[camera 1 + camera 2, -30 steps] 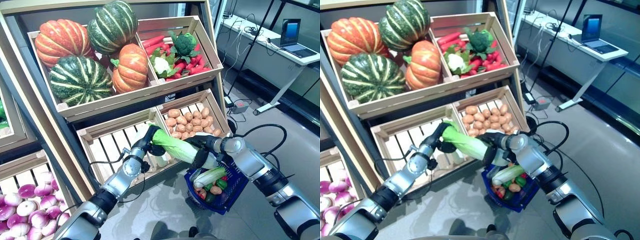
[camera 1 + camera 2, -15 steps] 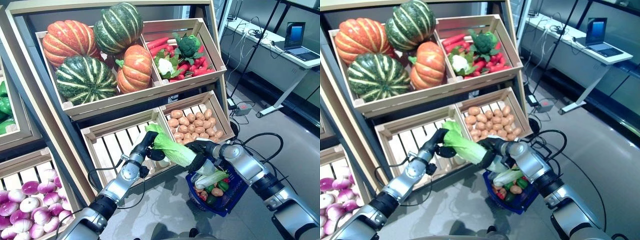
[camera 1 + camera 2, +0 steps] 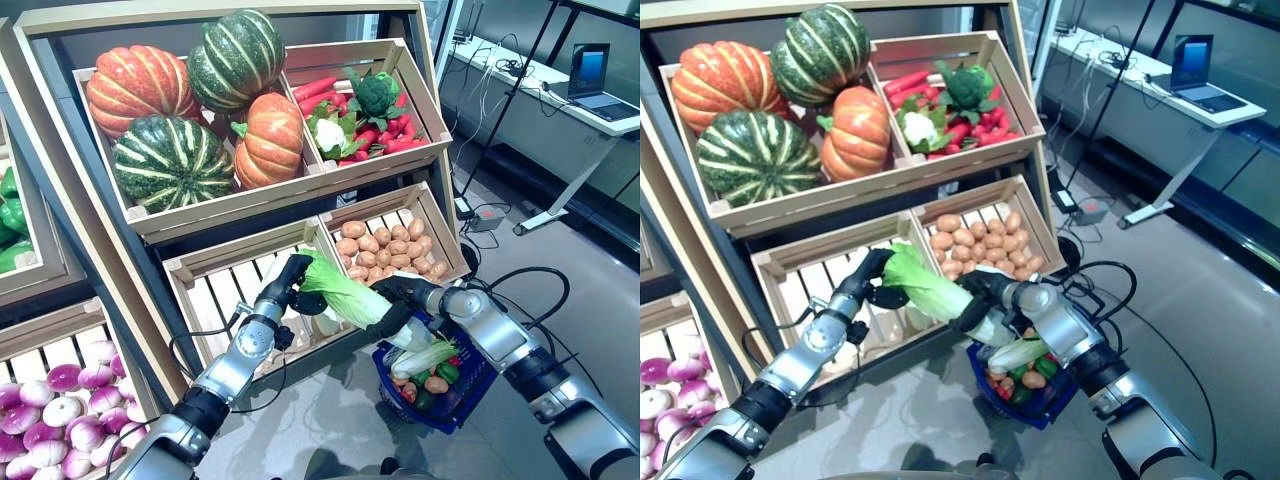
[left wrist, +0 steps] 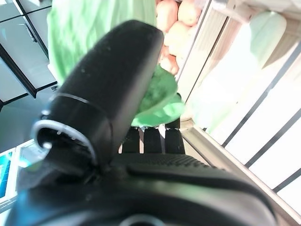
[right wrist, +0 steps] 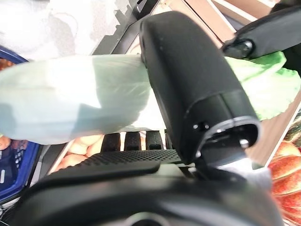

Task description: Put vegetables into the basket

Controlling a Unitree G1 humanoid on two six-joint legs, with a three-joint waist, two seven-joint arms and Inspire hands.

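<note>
Both hands grip cabbage [image 3: 345, 293]: left hand [image 3: 292, 283] leafy end, right hand [image 3: 398, 303] above basket [image 3: 470, 388]

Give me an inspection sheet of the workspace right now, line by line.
Surface: grey floor before a wooden crate rack.
Job's things: napa cabbage held in the air between both hands; blue basket below the right arm, already holding another cabbage and small vegetables.
Clutter: pumpkins, crate of mixed vegetables, potatoes, purple onions.
Hands: left hand curled on the leafy end; right hand curled round the white stalk end.
Cables: several trailing under the desk.
Surroundings: desk with laptop.
</note>
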